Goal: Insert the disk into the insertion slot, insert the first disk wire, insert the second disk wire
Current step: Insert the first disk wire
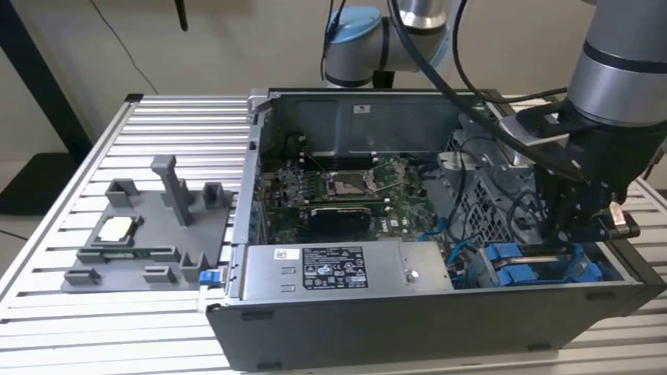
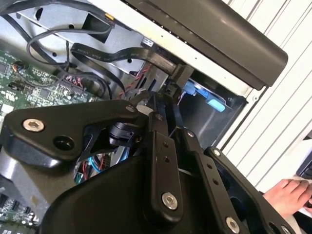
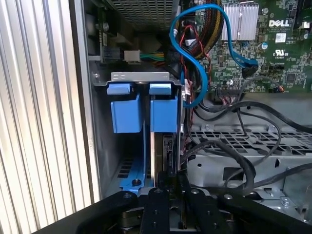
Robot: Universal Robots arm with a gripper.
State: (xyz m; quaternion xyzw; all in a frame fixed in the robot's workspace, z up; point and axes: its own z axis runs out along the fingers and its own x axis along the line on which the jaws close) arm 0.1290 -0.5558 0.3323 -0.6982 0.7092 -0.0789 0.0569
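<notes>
The disk (image 3: 165, 117) stands in its blue carrier inside the insertion slot (image 3: 140, 76), a grey metal bay in the case's corner, beside a second blue carrier (image 3: 126, 116). In the exterior view the blue carriers (image 1: 536, 262) lie at the case's near right corner, and my gripper (image 1: 576, 233) reaches straight down onto them. Both wrist views show the fingers (image 3: 161, 195) drawn together at the disk's rear edge. They pinch the black connector (image 2: 181, 74) of a flat black disk wire (image 2: 102, 53). The gripper (image 2: 168, 95) hides where connector and disk meet.
A grey labelled power-supply box (image 1: 333, 269) fills the case's near side beside the motherboard (image 1: 344, 187). A blue data cable (image 3: 195, 73) and black cables (image 3: 234, 146) loop beside the bay. A grey fixture plate (image 1: 146, 226) lies on the slatted table. A hand (image 2: 287, 195) rests outside the case.
</notes>
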